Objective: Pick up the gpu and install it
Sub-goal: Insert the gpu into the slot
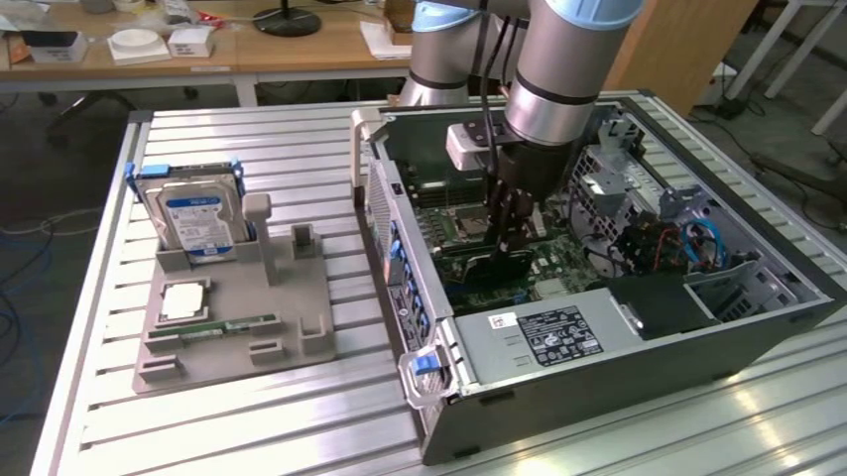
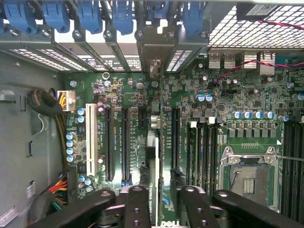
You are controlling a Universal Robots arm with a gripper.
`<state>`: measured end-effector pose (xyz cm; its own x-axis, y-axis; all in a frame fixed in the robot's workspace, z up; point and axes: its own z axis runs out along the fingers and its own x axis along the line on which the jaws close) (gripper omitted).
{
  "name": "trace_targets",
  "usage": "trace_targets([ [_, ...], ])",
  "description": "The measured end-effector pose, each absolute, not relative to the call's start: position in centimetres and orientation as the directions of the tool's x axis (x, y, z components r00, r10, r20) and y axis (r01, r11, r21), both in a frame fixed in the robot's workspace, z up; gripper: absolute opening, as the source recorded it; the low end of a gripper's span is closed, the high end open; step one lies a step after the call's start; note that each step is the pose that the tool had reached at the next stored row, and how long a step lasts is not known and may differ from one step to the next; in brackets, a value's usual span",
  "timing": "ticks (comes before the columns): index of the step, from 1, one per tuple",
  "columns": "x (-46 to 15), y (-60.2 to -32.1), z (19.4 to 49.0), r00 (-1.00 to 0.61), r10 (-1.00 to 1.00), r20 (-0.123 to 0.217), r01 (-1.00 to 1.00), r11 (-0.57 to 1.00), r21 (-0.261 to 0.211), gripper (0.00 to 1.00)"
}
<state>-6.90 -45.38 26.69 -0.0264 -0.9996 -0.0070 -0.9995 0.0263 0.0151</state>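
Your gripper (image 2: 159,202) reaches down inside the open computer case (image 1: 741,342), its jaws part open around the top edge of the graphics card (image 2: 156,156), which stands on edge between them. The card has been lifted and carried in, and it stands directly below the jaws at a long slot on the motherboard (image 2: 199,118), its metal end toward the rear bracket openings. Whether its edge is seated in the slot you cannot tell from here. Well away from the jaws, the parts holder (image 1: 232,317) keeps the hard drive (image 1: 196,220) and memory stick (image 1: 228,326).
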Motion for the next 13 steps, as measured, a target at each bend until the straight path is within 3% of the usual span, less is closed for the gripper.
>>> trace_targets([
  [6,-6.90,-45.38,26.69,-0.026,-1.000,-0.007,-1.000,0.026,0.015,0.10],
  [13,-6.90,-45.38,27.01,-0.026,-1.000,-0.007,-1.000,0.026,0.015,0.10],
])
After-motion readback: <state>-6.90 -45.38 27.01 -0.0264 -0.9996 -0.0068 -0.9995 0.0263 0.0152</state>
